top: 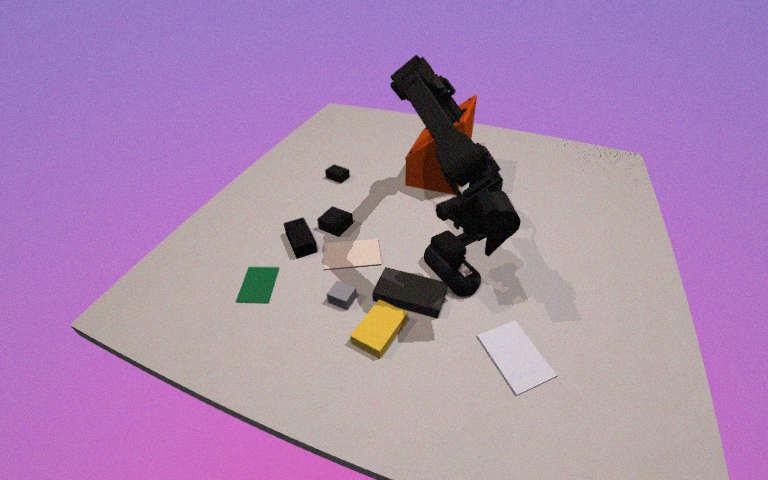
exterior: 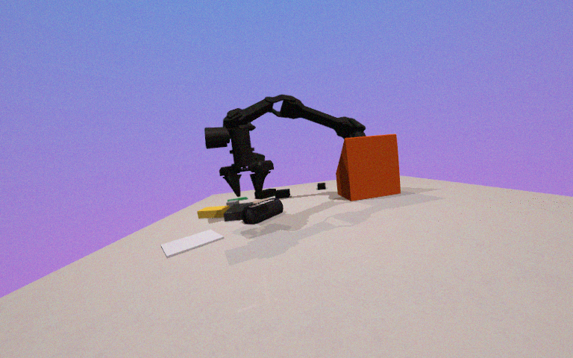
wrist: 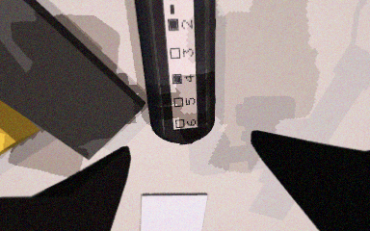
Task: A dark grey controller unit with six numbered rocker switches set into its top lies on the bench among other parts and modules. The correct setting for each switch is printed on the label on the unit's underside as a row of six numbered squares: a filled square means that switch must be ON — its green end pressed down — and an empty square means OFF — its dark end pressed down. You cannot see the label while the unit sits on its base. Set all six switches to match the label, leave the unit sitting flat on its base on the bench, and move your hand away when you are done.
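Note:
The dark grey controller unit [top: 448, 265] [exterior: 262, 209] [wrist: 175, 72] lies upside down on the bench with its label facing up. The switches are hidden underneath. In the wrist view the label shows squares 2 and 4 filled and squares 3, 5 and 6 empty. Square 1 is cut off at the top edge. My gripper [top: 480, 240] [exterior: 246, 189] [wrist: 192, 143] is open and empty. It hangs a little above the unit, with its fingertips on either side of the end marked 6, not touching it.
A flat dark grey box [top: 410, 291] [wrist: 63, 82] lies close beside the unit, with a yellow block [top: 378, 328] against it. A white card [top: 515, 356] [wrist: 173, 212], a beige card [top: 352, 253], a green card [top: 257, 284], a grey cube [top: 341, 294] and black blocks [top: 300, 237] lie around. An orange wedge [top: 430, 164] [exterior: 371, 166] stands behind.

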Controlling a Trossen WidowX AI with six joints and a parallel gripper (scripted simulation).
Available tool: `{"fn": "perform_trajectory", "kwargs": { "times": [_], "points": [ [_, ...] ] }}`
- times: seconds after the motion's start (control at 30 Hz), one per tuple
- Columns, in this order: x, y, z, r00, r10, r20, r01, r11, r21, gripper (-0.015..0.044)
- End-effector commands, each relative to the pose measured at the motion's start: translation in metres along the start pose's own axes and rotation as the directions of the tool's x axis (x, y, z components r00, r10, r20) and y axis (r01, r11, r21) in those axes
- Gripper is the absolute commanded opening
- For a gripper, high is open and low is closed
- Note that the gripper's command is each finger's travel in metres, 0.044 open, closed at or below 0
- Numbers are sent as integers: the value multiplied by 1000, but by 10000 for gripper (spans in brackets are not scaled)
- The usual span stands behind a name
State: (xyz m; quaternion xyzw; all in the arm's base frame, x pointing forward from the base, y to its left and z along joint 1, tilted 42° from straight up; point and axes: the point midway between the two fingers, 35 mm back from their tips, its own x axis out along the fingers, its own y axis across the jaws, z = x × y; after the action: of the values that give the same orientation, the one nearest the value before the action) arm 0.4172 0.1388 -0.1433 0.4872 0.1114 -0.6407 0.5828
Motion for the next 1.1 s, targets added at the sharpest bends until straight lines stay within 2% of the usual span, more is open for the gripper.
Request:
{"fn": "perform_trajectory", "kwargs": {
  "times": [0.0,1.07],
  "points": [
    [-1,1,0,1000,8,-1,-8,1000,26,440],
    [49,1,0,1000,9,1,-9,1000,26,440]
  ]
}}
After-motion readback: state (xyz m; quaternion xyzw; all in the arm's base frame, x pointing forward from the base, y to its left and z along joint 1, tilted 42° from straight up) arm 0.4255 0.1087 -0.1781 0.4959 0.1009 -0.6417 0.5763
